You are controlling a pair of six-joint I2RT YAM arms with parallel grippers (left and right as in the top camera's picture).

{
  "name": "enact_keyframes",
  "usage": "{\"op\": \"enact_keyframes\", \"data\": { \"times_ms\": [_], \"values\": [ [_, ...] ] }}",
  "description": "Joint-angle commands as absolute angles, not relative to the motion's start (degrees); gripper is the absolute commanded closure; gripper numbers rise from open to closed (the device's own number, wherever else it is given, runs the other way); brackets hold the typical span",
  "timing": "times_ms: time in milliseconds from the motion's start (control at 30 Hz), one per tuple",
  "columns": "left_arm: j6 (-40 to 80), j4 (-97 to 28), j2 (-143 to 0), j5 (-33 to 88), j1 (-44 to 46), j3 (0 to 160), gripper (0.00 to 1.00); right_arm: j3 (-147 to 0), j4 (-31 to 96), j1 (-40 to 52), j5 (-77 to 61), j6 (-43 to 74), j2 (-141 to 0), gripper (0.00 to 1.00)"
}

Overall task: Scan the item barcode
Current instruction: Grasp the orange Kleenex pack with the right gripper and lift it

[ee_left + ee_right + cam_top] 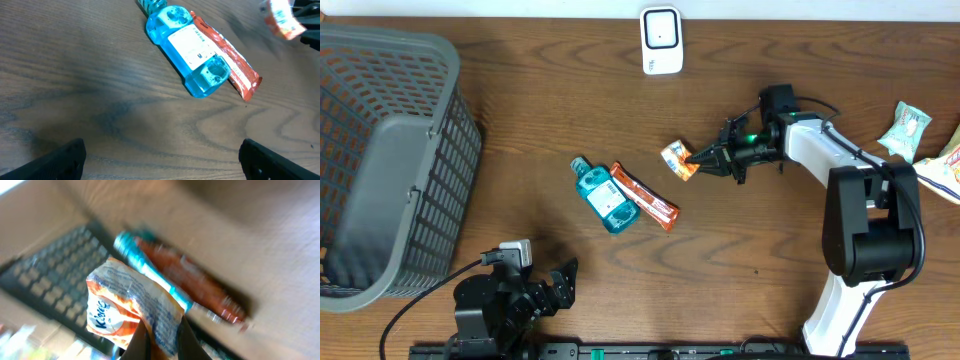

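My right gripper (696,157) is shut on a small orange and white snack packet (678,160), held just above the table centre. In the right wrist view the packet (131,307) stands pinched between the two fingers (189,342), its printed face toward the camera. The white barcode scanner (661,40) stands at the back edge, well apart from the packet. My left gripper (560,283) rests open near the front edge; its wrist view shows both fingertips (57,160) wide apart over bare wood.
A blue mouthwash bottle (600,196) and an orange wrapped bar (645,197) lie side by side at the centre. A grey mesh basket (382,160) fills the left side. Two more snack packets (905,128) lie at the right edge.
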State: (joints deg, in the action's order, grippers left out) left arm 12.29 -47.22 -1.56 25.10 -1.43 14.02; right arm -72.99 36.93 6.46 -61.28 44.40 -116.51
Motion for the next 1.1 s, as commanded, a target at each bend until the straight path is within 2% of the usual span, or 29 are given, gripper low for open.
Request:
{"op": "enact_keyframes", "data": {
  "times_ms": [0,133,400,667,933,1067],
  "values": [
    [12.8,-48.0,-1.3,24.8,-1.5,14.3,0.02,-72.8,40.6,5.1,-77.4,34.0,-116.4,0.98],
    [12.8,-48.0,-1.3,24.8,-1.5,14.3,0.02,-72.8,48.3,4.1,-86.0,29.1,-116.4,0.99],
    [12.8,-48.0,-1.3,24.8,-1.5,14.3,0.02,-72.8,65.3,3.9,-85.8,20.0,-116.4,0.99],
    [12.8,-48.0,-1.3,24.8,-1.5,14.3,0.02,-72.8,65.8,3.9,-77.8,20.1,-116.4,0.99],
    [12.8,-48.0,-1.3,24.8,-1.5,14.3,0.02,-72.8,68.6,3.9,-77.0,19.8,-116.4,0.98],
    [12.8,-48.0,-1.3,24.8,-1.5,14.3,0.02,-72.8,69.3,4.0,-77.0,11.2,-116.4,0.98]
  ]
}}
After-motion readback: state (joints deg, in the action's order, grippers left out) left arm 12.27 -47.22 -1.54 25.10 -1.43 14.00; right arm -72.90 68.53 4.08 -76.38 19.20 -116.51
